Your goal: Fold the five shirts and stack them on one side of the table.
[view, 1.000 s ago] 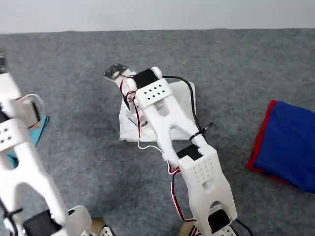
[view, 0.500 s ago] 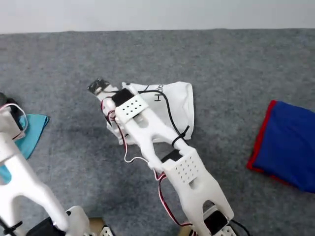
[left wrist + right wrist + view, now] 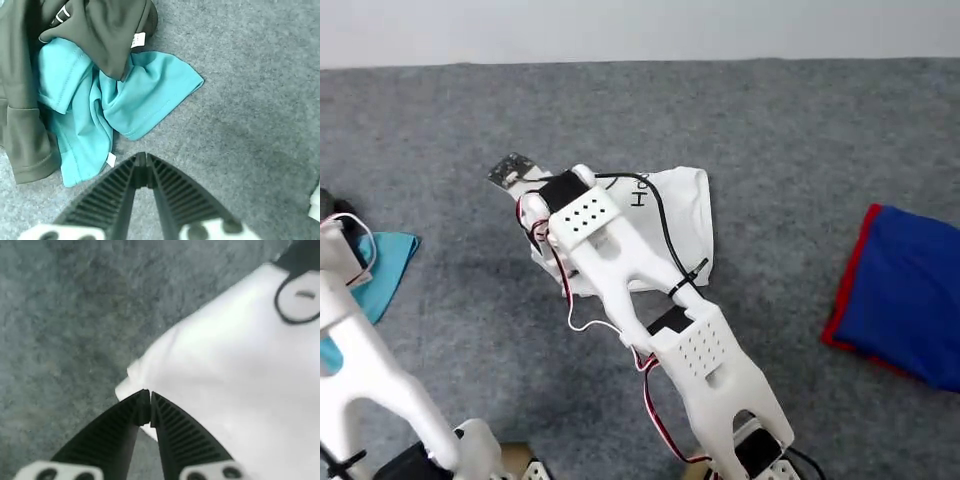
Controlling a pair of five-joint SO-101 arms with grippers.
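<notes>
Right gripper (image 3: pixel 145 399): black ribbed fingers pressed together, tips pinching the near-left edge of the crumpled white shirt with black print (image 3: pixel 225 380). A small lip of cloth stands up just beside the tips. Bare grey felt table cover (image 3: pixel 60 315) lies on the outer side of that edge.

Left gripper (image 3: pixel 145 164): fingers closed tip to tip, holding nothing, over bare felt. It sits just short of the hem of the loose teal shirt (image 3: pixel 145 95). A dark grey shirt (image 3: pixel 105 25) lies partly over the teal one on its far side.

High view: right arm (image 3: pixel 650 300) stretches from the near edge across the white shirt (image 3: pixel 680 215), covering its left half. Left arm (image 3: pixel 360 370) stands well left of the white shirt, and a corner of the teal shirt (image 3: pixel 390 265) shows beside it.

A folded blue shirt with red trim (image 3: pixel 910 290) lies well to the right of the white shirt, at the table's right edge.

Open felt (image 3: pixel 800 130) separates the white shirt from the blue one, from the teal one, and from the far table edge.
</notes>
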